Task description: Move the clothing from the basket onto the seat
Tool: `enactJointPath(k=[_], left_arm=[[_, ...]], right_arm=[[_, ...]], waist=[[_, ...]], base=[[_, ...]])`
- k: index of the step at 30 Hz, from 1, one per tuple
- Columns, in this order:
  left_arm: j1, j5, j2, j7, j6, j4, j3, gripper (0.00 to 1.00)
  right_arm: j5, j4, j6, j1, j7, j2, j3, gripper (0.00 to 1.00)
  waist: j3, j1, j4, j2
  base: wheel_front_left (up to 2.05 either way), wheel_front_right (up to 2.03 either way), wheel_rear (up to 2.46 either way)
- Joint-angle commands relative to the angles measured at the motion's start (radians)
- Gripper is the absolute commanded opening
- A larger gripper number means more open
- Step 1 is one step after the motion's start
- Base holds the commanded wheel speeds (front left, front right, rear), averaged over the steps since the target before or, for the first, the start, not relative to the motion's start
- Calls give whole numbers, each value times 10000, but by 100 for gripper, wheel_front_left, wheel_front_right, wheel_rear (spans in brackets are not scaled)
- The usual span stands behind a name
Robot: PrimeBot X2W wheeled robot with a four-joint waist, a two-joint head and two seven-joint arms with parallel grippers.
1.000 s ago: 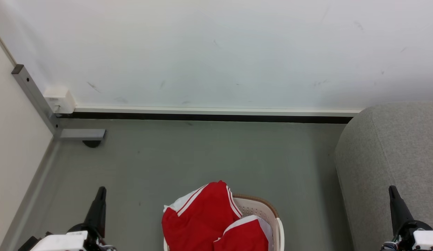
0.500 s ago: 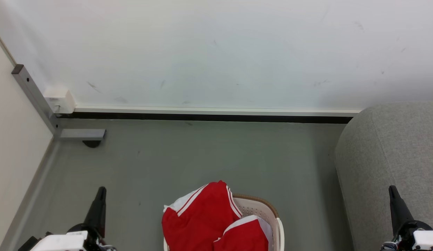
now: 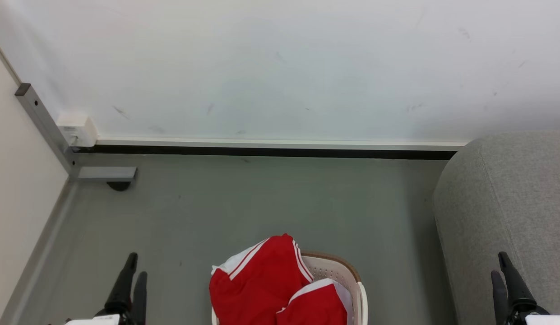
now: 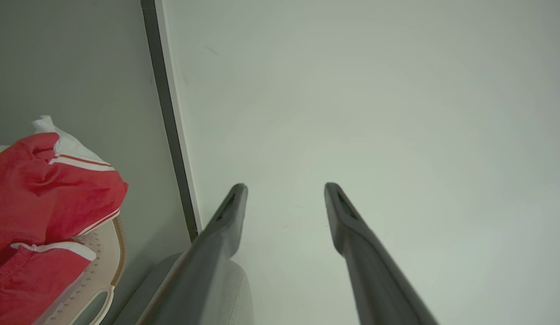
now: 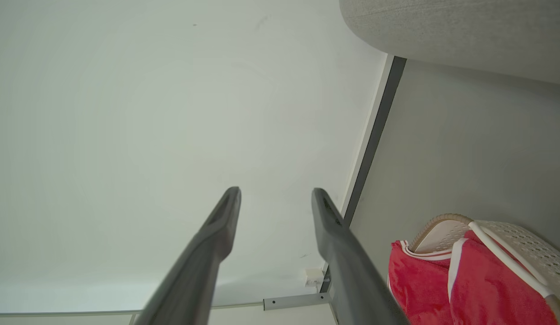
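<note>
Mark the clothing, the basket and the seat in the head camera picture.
clothing [image 3: 261,282], head view, middle of the upper red garment.
basket [image 3: 328,270], head view, perforated inner wall below the brown rim.
seat [image 3: 510,194], head view, grey upholstery of its rounded end.

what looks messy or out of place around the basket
The clothing is heaped higher than the rim of the basket and drapes over its left side, hiding that edge, rather than lying inside. Nothing else looks odd.
</note>
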Motion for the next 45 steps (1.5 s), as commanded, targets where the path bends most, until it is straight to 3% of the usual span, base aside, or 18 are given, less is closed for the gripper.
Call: enactJointPath(k=[1,8,16,45], left_arm=[[-70,29,23,-79,-15,-106,-57,100],[-52,249,34,-438,-22,-187,-311,100],[-112,1070,46,-812,44,-195,-447,100],[-171,6667,85,-1923,1126,-1234,-1568,100]], right_arm=[[-35,-95,0,-61,-75,-36,20,100],[-552,-100,-1,-33,-435,-54,142,100],[-2132,-295,-3,-36,-810,-74,239,100],[-8580,-1069,-7,200,-1923,-352,844,100]], waist=[[1,0,2,0],[6,0,7,0],[15,0,5,0],[46,0,10,0]], base=[[0,0,0],[0,0,0],[0,0,0],[0,0,0]])
